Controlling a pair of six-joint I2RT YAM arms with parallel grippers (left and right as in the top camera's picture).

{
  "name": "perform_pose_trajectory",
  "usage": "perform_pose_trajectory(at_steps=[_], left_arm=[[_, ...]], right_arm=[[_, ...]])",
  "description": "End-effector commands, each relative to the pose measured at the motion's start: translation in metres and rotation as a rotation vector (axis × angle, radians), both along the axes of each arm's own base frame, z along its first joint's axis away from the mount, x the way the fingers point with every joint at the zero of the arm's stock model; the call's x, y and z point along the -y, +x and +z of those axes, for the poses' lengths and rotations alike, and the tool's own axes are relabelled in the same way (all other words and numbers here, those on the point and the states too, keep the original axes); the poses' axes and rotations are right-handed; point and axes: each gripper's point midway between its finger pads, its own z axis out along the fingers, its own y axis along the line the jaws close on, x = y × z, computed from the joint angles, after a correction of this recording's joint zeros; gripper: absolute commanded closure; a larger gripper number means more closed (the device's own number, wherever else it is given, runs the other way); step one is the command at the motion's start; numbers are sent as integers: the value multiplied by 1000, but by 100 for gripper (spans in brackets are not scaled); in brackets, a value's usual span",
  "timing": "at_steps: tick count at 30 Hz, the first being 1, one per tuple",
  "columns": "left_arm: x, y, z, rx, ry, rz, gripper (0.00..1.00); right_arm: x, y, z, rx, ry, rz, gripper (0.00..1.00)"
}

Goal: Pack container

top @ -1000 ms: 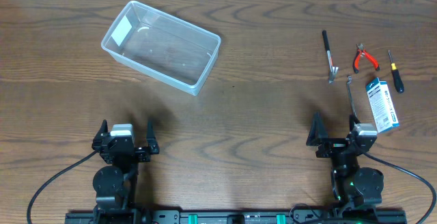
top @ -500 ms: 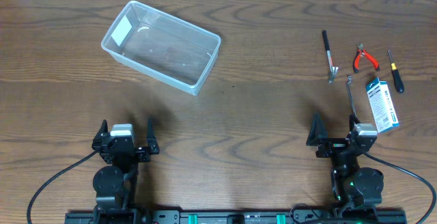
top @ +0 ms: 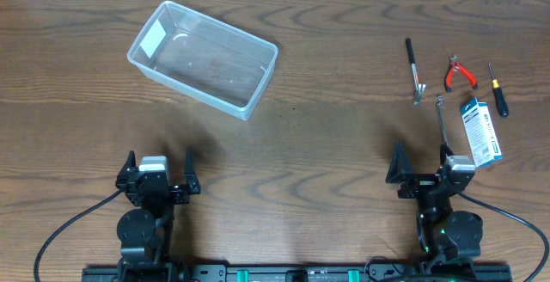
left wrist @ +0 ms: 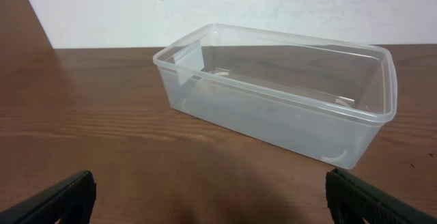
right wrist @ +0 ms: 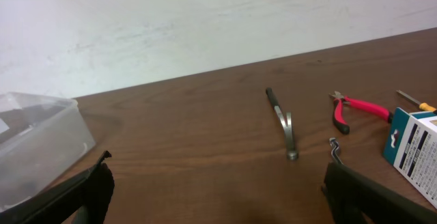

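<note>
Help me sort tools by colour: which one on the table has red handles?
The small pliers, lying between the black-handled metal tool and the screwdriver; no other tool there shows red.

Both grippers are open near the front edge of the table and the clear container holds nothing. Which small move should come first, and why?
Probably the right gripper should move forward and a little to its right, over the blue-and-white box. Its jaws stand open and hold nothing, this box lies near to it, and the container is empty, so any item may go in first.
</note>
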Motion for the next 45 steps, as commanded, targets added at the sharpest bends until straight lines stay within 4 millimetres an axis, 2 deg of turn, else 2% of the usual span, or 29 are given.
perform_pose_trajectory(at_steps=[1, 6, 8, 13, 17, 20, 22, 27, 30, 34, 38, 41, 45], left_arm=[[0, -1, -15, -45, 18, -5, 2], [1, -1, -15, -43, 12, -5, 2], [1, 0, -8, -17, -9, -5, 2], [10, 1, 55, 179, -26, -54, 2], [8, -4, 102, 206, -25, -45, 2], [8, 3, 144, 175, -21, -45, 2], [8, 17, 169, 130, -17, -46, 2], [12, 76, 217, -69, -25, -63, 2], [16, 105, 222, -206, -33, -85, 2], [26, 136, 201, -422, -63, -130, 2], [29, 140, 169, -570, -104, -134, 2], [33, 139, 155, -627, -148, -137, 2], [32, 131, 145, -682, -145, -132, 2]], right_arm=[[3, 0, 0, 4, -7, -14, 1], [-15, -2, 2, 7, 16, 90, 1], [-17, -3, 5, 11, 25, 104, 1], [-11, -2, 34, 41, -41, 68, 1], [-7, 8, 68, 16, -103, 46, 1], [-10, 32, 99, -38, -154, 63, 1], [-17, 55, 117, -95, -170, 99, 1], [-49, 125, 153, -326, -138, 275, 1], [-55, 151, 157, -489, -148, 302, 1], [-61, 175, 153, -678, -242, 371, 1], [-63, 190, 147, -740, -211, 374, 1], [-69, 189, 136, -790, -129, 383, 1], [-68, 192, 138, -764, -177, 400, 1]])
